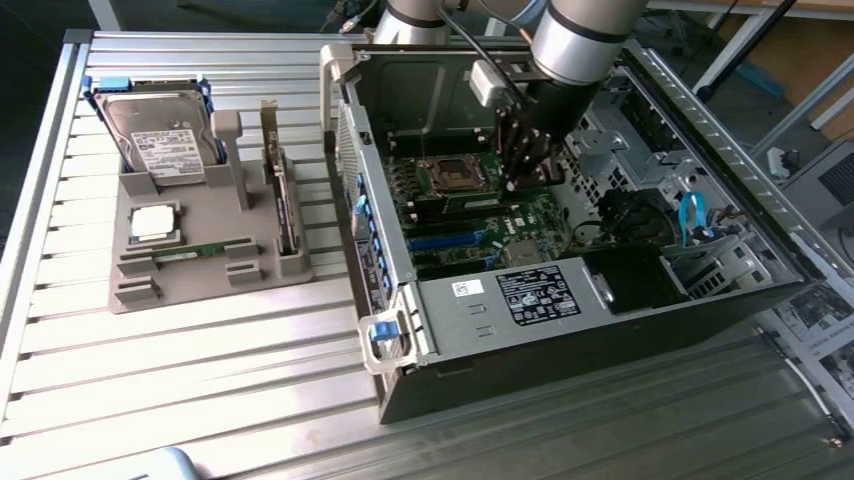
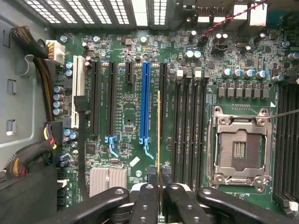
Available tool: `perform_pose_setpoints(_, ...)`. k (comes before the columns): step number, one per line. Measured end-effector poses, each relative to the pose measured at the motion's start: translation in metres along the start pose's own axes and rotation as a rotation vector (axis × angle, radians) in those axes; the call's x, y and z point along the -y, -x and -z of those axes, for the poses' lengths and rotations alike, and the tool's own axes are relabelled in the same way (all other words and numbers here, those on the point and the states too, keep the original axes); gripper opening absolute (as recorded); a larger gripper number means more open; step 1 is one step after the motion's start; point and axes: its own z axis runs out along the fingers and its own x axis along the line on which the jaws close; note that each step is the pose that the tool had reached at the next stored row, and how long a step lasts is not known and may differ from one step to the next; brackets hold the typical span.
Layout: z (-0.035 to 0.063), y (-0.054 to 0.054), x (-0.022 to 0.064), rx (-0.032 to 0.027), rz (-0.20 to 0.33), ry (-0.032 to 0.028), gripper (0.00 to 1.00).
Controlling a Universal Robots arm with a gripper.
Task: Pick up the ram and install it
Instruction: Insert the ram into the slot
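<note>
The ram (image 2: 159, 140) appears edge-on as a thin, long strip in the wrist view, pinched between the black fingers (image 2: 145, 196) of my gripper (image 2: 159, 189), which is shut on it. It hangs over the green motherboard (image 2: 121, 116), between the blue slot (image 2: 144, 100) and the row of black memory slots (image 2: 189, 126) beside the open processor socket (image 2: 239, 149). In the exterior view my gripper (image 1: 525, 175) reaches down into the open computer case (image 1: 534, 300), just above the motherboard near the socket (image 1: 454, 175).
A grey fixture (image 1: 200, 270) at the exterior view's left holds a hard drive (image 1: 160, 140), a square silver processor chip (image 1: 154, 222) and an upright board (image 1: 280, 190). Case walls, a drive cage (image 1: 707, 250) and cable bundles (image 2: 42, 70) hem in the motherboard.
</note>
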Motion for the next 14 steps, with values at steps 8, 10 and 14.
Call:
perform_pose_setpoints(8,-0.0022,0.0009,-0.0001,0.0000,0.000,0.0000,0.13)
perform_pose_setpoints(10,-0.0027,0.0011,-0.0002,0.0001,0.000,0.0000,0.13)
perform_pose_setpoints(14,-0.0039,0.0013,-0.0004,0.0000,0.000,0.0000,0.13)
